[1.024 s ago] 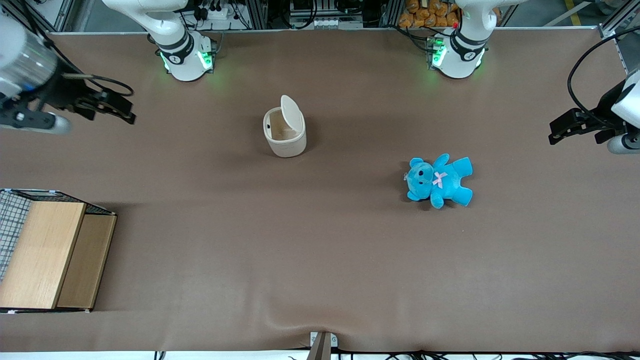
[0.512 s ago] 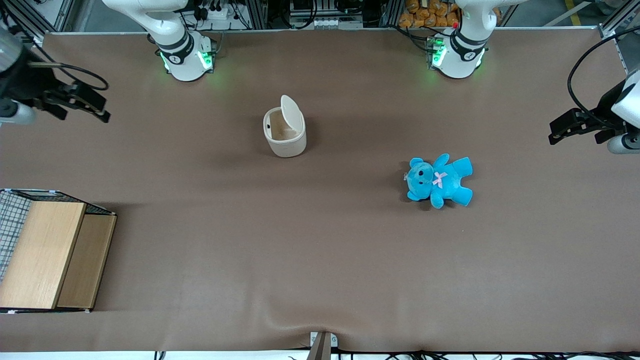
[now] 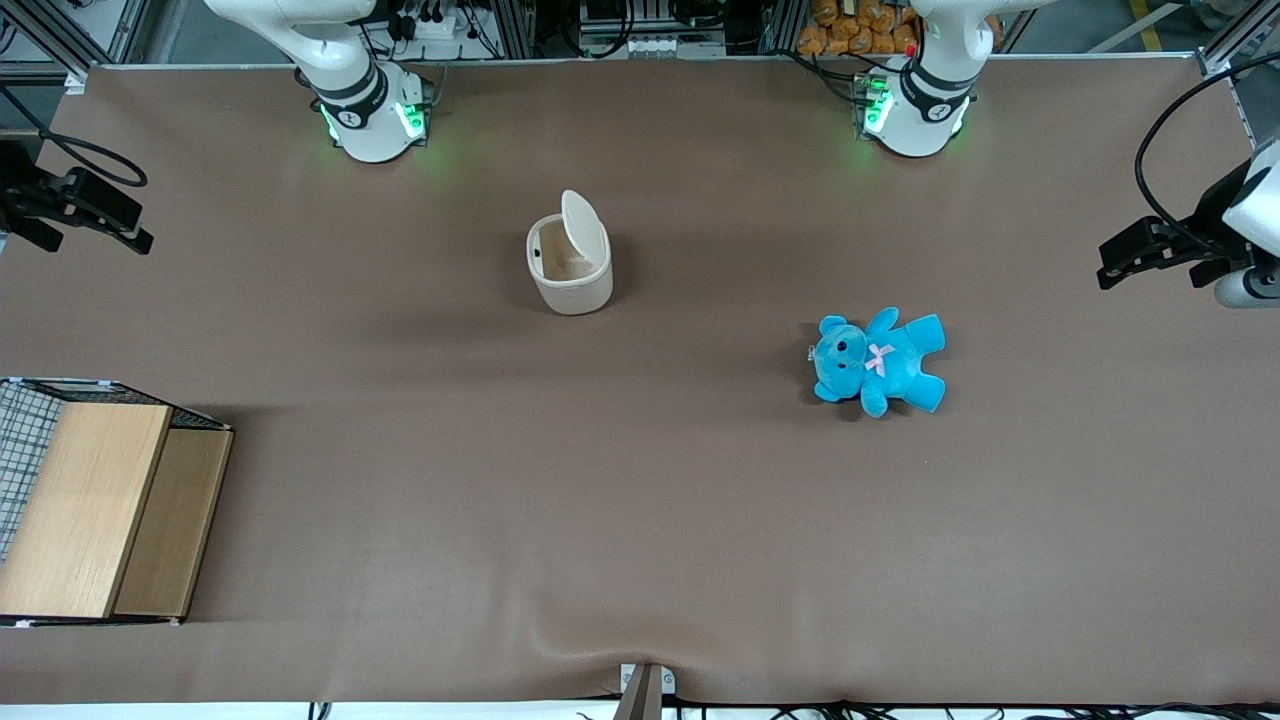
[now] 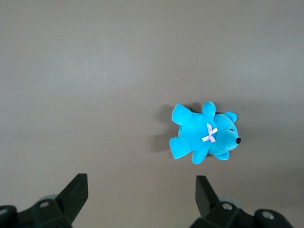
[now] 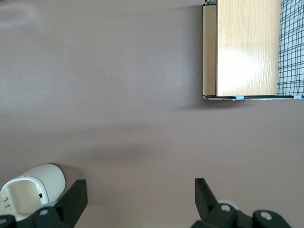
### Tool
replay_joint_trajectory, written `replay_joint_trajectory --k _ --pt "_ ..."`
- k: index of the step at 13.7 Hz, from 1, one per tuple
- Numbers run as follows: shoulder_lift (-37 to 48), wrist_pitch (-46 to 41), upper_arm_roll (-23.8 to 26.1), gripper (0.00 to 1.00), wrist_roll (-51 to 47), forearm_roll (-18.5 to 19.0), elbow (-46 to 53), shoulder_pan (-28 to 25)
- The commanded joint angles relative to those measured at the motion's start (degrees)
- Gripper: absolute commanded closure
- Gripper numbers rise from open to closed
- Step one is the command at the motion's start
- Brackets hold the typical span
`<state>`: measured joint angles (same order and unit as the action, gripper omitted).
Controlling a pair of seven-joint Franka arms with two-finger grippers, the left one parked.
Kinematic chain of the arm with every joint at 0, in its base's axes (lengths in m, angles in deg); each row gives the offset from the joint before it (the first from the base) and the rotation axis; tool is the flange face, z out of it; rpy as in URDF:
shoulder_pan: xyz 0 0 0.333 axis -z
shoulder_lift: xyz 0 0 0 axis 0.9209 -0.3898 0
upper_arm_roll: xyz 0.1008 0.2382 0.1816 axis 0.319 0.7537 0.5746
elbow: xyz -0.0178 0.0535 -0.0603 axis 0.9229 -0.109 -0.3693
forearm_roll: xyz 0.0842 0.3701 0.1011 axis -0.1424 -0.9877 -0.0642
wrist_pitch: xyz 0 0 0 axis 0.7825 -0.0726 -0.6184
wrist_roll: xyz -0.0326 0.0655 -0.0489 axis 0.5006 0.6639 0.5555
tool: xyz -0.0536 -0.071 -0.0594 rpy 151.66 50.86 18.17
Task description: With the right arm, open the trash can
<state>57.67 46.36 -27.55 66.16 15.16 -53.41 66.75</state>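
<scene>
Trash can (image 3: 570,270) stands upright near the middle of the table (image 3: 640,520), farther from the front camera than the blue teddy bear (image 3: 880,360), which lies toward the parked arm's end. Its lid (image 3: 583,225) is tipped up on its hinge and the inside shows, so I judge the opening done.

My jaws hang above the table edge at the working arm's end, well apart from the can, spread wide and holding nothing. The wrist view looks down on the can (image 5: 28,190) and on the wooden-topped wire crate (image 5: 247,47).

What could go wrong, as I judge it: the lid looks only propped, so a knock or a jolt to the table might drop it shut. The can looks light, and if I come back in low my right arm (image 3: 340,70) could clip the raised lid and tip the whole thing over. The black cable looped by my wrist could also snag.

I can read no brand, label or writing anywhere; the round marks on the arm bases are too small to make out.
</scene>
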Motion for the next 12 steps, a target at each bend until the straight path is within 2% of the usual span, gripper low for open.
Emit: replay_joint_trajectory --k 1,12 --pt "-0.4 -0.4 0.2 0.00 0.9 0.9 1.1 0.4" --pt "-0.6 -0.7 0.0 0.00 0.8 0.9 0.7 0.5"
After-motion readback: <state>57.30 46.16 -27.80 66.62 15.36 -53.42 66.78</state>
